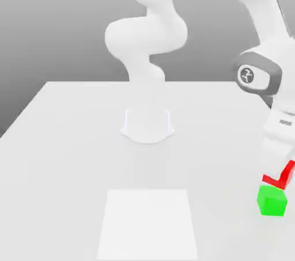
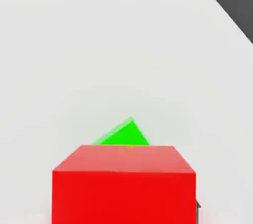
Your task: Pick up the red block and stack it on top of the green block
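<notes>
Closed tight on the small smooth bright red cube (image 1: 280, 178), the white two-finger gripper (image 1: 278, 174), up in the air at the exterior view's right edge. Just under the red cube, the small smooth bright green cube (image 1: 272, 201), sitting on the flat white table (image 1: 69, 156). Farther back, the round white arm base (image 1: 147, 123).

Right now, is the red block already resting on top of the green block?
No: in the exterior view the red block is tilted in the gripper just above the green block, not resting flat on it.
</notes>
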{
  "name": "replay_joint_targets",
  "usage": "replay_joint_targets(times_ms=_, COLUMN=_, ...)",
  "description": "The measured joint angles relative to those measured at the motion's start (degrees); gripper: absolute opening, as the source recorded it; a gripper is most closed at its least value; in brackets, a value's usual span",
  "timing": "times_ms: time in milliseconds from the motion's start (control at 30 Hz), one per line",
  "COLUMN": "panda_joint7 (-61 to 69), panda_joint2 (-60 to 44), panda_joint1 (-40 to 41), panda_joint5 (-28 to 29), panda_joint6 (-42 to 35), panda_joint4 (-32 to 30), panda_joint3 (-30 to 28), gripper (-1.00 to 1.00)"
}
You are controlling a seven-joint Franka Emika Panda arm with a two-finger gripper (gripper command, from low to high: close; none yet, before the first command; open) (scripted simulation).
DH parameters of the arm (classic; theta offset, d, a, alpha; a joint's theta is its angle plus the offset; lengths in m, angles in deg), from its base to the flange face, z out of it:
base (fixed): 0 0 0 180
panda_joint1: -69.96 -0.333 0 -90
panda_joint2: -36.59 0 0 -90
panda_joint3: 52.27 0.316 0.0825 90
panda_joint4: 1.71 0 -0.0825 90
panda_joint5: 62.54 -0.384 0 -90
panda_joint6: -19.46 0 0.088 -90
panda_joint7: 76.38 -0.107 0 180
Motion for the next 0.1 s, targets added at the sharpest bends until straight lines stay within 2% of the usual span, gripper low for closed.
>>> replay_joint_targets(times_ms=100, panda_joint7=0.0, panda_joint2=0.0, panda_joint1=0.0, panda_joint5=0.0, panda_joint6=0.0, panda_joint4=0.0, panda_joint3=0.0, gripper=1.0)
